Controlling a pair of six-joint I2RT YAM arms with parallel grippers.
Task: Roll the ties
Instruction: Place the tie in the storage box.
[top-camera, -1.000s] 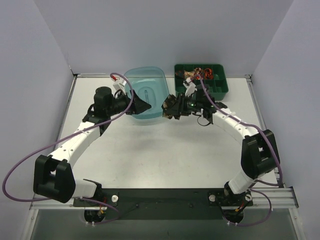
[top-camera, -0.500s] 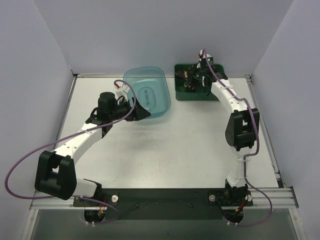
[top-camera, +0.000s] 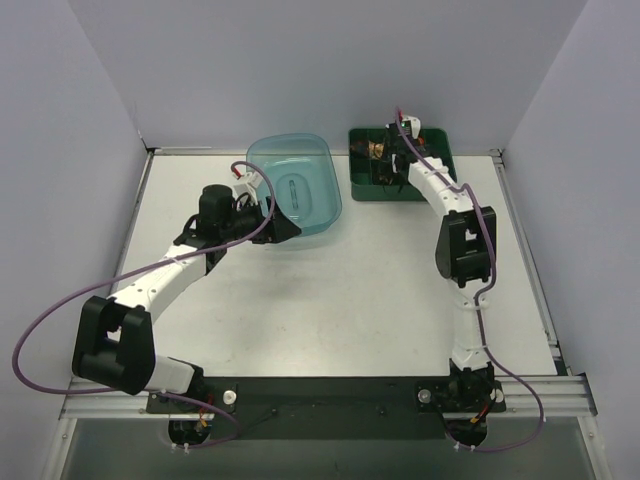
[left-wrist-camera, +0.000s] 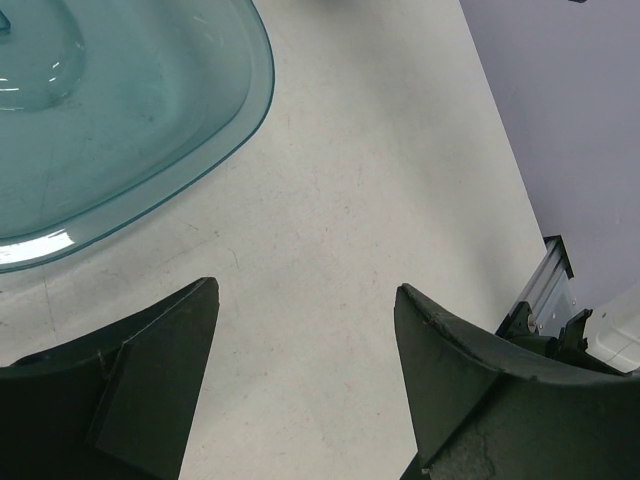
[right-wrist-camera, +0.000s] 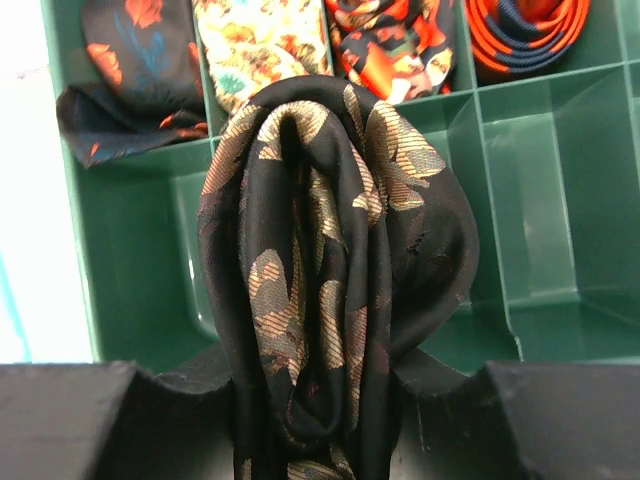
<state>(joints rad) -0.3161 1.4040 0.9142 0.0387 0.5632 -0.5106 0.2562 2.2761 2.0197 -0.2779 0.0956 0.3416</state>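
Tray (right-wrist-camera: 560, 200) beneath tie (right-wrist-camera: 330, 250) in end effector (right-wrist-camera: 315, 425)

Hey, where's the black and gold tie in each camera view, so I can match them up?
Top view: the black and gold tie is at the back, right of centre, over the green tray; small and hard to make out.
Left wrist view: not in it; only the blue tub shows.
Right wrist view: the tie fills the centre, bunched in the right gripper.
Shared landmark: the green tray, in the top and right wrist views.
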